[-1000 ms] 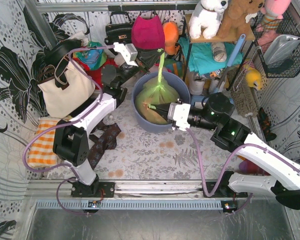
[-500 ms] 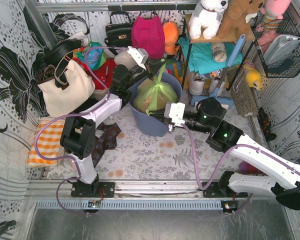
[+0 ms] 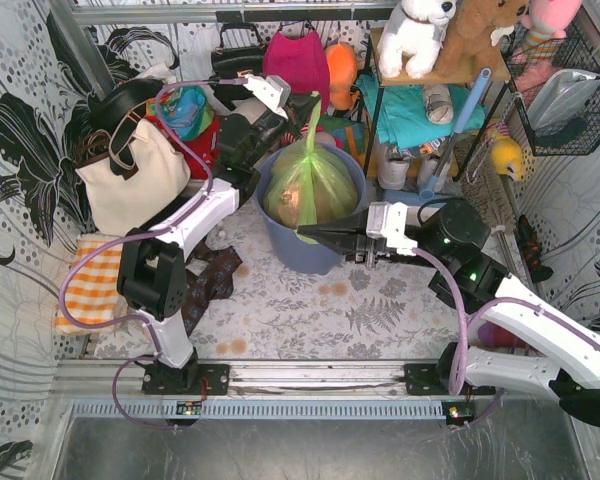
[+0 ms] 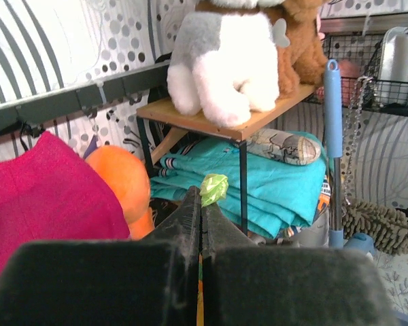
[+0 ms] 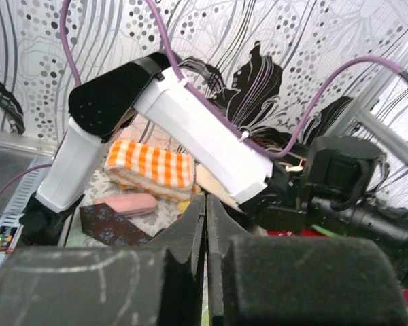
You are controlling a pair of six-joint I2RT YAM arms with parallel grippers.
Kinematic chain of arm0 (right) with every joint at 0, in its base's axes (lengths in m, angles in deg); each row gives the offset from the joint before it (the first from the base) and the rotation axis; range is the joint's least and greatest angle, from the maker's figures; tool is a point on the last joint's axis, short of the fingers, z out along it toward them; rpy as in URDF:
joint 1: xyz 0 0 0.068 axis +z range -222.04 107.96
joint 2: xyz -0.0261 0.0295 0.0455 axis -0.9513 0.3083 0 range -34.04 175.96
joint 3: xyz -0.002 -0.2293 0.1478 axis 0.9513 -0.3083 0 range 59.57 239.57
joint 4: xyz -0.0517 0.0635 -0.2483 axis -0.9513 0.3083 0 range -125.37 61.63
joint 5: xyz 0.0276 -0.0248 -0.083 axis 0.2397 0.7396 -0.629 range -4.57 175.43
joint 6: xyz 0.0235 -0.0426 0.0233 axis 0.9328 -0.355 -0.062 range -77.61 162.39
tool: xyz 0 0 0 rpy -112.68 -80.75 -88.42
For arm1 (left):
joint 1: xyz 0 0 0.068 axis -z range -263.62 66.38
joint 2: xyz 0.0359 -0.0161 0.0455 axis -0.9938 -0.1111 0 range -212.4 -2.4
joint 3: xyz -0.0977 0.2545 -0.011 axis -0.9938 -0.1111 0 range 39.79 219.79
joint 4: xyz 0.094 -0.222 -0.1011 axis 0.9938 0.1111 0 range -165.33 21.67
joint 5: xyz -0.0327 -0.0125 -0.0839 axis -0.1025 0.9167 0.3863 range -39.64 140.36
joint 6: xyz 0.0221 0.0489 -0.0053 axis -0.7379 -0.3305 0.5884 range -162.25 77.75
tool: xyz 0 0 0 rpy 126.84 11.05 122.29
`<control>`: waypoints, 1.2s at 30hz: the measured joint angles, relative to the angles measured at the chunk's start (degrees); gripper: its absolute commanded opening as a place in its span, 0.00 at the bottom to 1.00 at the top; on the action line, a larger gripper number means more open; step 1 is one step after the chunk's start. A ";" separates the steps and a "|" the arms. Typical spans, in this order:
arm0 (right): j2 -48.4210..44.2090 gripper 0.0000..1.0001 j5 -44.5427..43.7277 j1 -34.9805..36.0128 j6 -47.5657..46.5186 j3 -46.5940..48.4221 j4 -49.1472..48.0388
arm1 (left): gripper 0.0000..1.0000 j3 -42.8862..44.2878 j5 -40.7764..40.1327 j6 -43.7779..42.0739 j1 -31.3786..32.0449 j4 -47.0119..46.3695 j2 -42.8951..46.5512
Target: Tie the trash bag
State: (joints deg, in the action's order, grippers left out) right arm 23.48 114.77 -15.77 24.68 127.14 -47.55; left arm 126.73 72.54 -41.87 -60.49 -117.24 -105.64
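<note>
The trash bag [image 3: 315, 185], thin light-green plastic with brownish paper showing through, sits in the round blue-grey bin [image 3: 300, 255]. A twisted strand of the bag rises from its top to my left gripper [image 3: 311, 103], which is shut on it above the bin's far rim. In the left wrist view the strand's green tip [image 4: 214, 188] pokes out past the shut left gripper [image 4: 202, 197]. My right gripper [image 3: 302, 232] points left at the bag's near side by the bin rim. Its jaws are shut in the right wrist view [image 5: 205, 200], with a sliver of green plastic between them.
A cream handbag [image 3: 130, 180] and a pink bag [image 3: 295, 65] crowd the back left. A shelf with plush toys [image 3: 420, 35] and folded teal cloths [image 3: 420, 110] stands behind the bin. An orange checked cloth [image 3: 90, 285] and a dark patterned cloth [image 3: 205, 285] lie at the left.
The right gripper has moved slightly nearer, still at the bag's near side. The left gripper holds the strand lower.
</note>
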 measured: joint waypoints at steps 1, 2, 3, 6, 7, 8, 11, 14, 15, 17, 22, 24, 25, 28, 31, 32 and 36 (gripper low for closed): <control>-0.59 0.00 -0.04 0.00 0.57 -1.25 -0.52 | 0.00 -0.26 -0.55 -0.04 0.00 0.37 0.00; -1.01 0.00 -0.20 0.02 1.01 -2.49 -0.90 | 0.06 -0.48 -0.79 -0.04 0.00 0.74 0.00; -1.27 0.00 -0.46 0.00 1.51 -3.72 -1.05 | 0.22 -0.74 -0.96 -0.07 0.00 1.09 -0.09; -1.33 0.00 -2.23 0.00 2.91 -6.43 -0.94 | 0.70 -1.81 -1.18 -0.42 0.00 1.70 -0.13; -1.33 0.00 -3.08 0.00 3.37 -6.97 -0.94 | 0.92 -2.36 -1.36 -0.37 0.00 1.60 -0.13; -1.33 0.03 -4.20 0.00 3.76 -7.32 -0.85 | 0.99 -2.99 -1.62 -0.63 0.00 1.49 -0.13; -1.36 0.41 -8.79 0.00 4.98 -7.48 -0.74 | 0.98 -5.03 -2.84 -0.24 -0.04 1.75 -0.07; -1.36 0.64 -14.23 0.00 5.81 -7.48 -0.57 | 0.98 -7.43 -4.35 -0.15 -0.20 2.56 1.11; -1.36 0.69 -16.31 0.00 5.84 -7.48 -0.42 | 0.98 -8.39 -4.96 0.04 -0.39 2.82 2.12; -1.33 0.80 -21.03 0.00 5.55 -7.41 -0.07 | 0.98 -10.14 -6.58 0.70 -1.09 2.97 4.70; -0.02 0.91 -32.81 -0.33 2.93 -6.51 0.98 | 0.98 -14.84 -13.70 2.71 -4.26 2.89 14.73; 1.09 0.94 -36.24 -2.05 1.99 -6.23 1.27 | 0.98 -17.25 -17.44 3.15 -5.46 2.91 19.04; 1.64 0.95 -37.57 -3.76 1.95 -6.19 1.60 | 0.98 -18.80 -19.74 3.37 -6.01 2.99 21.24; 3.04 0.98 -40.17 -12.00 2.45 -6.27 2.73 | 0.98 -23.76 -26.77 3.69 -7.13 4.83 26.73; 3.37 0.97 -41.86 -22.34 3.87 -8.72 2.75 | 0.98 -30.60 -34.73 3.78 -7.50 7.28 30.97; 3.37 0.97 -42.32 -25.64 4.70 -10.14 2.75 | 0.98 -32.92 -37.16 3.82 -7.52 8.28 31.91; 3.34 0.97 -42.49 -37.46 7.89 -18.69 2.45 | 0.97 -44.52 -46.29 4.22 -7.52 11.85 34.10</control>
State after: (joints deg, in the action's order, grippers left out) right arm 26.82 72.28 -53.23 32.57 108.45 -45.11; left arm 82.20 26.24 -37.65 -68.00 -105.39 -71.54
